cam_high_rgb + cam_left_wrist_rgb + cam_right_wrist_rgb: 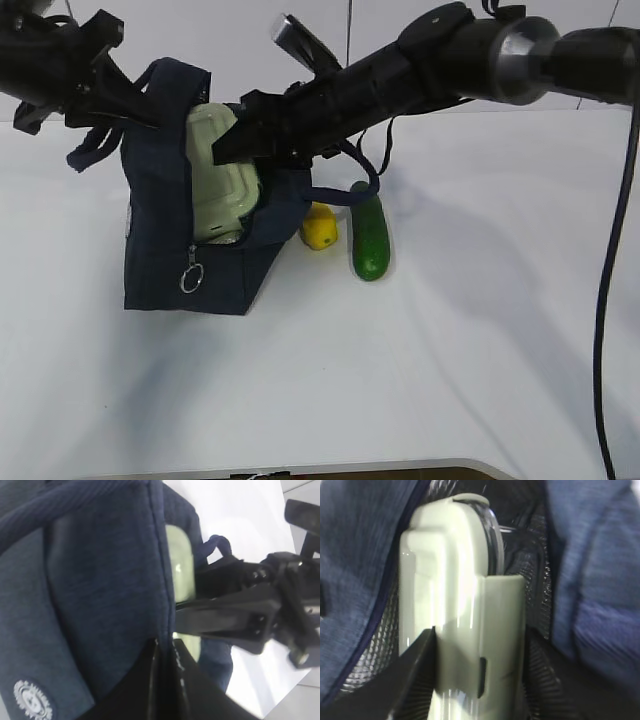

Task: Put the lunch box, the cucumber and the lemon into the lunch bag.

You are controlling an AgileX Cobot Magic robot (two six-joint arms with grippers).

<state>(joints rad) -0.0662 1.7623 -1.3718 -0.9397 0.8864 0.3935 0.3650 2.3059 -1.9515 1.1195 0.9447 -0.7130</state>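
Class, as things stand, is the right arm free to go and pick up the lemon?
Probably not yet: its fingers grip the lunch box, which is only partly inside the lunch bag. The lemon lies uncovered beside it.

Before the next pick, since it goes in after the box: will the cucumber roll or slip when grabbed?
Probably. The cucumber lies loose on the white table, round-bodied, so a sideways nudge may roll it. Its smooth skin looks slippery. It seems stiff and should lift without bending.

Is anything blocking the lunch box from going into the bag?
Nothing visible. The left hand holds the bag open by its edge, and the lunch box, gripped by the right hand, is already partway through the opening.
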